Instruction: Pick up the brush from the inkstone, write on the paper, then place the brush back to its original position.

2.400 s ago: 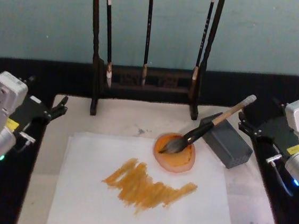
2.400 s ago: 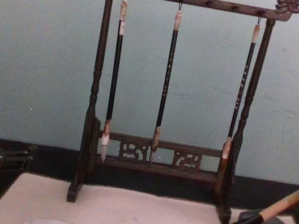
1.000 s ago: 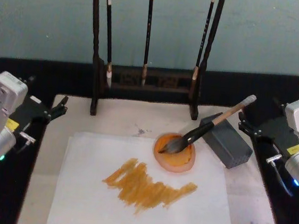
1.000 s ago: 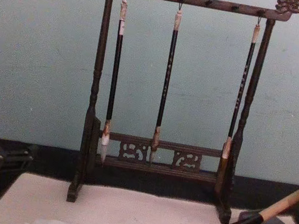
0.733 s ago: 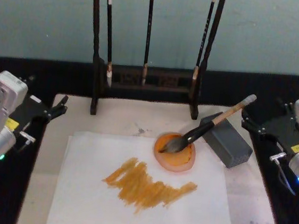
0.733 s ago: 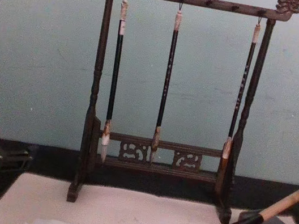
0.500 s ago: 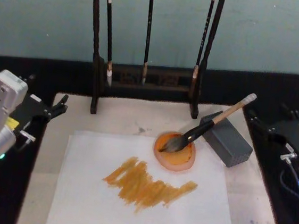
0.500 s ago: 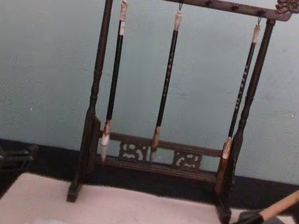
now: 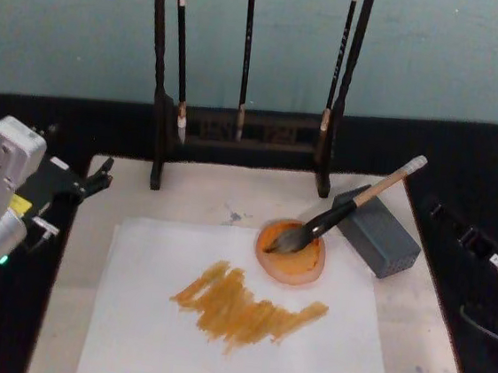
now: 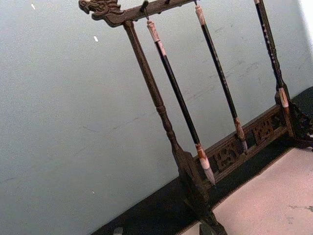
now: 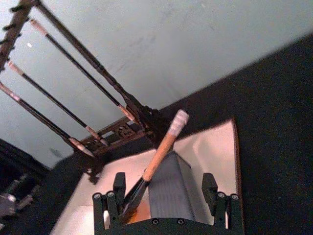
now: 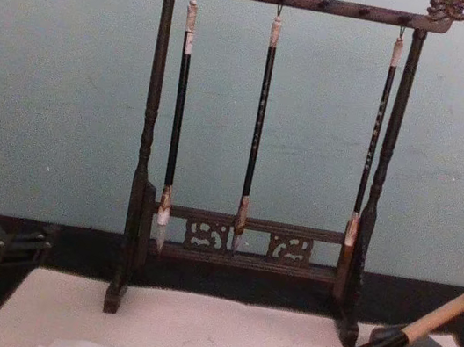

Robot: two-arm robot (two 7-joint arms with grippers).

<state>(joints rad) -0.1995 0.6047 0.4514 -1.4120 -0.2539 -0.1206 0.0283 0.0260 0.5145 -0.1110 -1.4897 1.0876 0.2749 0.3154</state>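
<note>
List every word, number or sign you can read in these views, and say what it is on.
No text is legible.
Yellow sticker on the left arm: too small to read.
Pale marks on the shaft of the right hanging brush: too blurred to read.

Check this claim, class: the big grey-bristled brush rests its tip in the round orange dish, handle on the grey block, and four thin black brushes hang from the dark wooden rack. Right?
Wrong count: three thin black brushes, not four, hang from the dark wooden rack, as the chest view shows. The rest stands.
</note>
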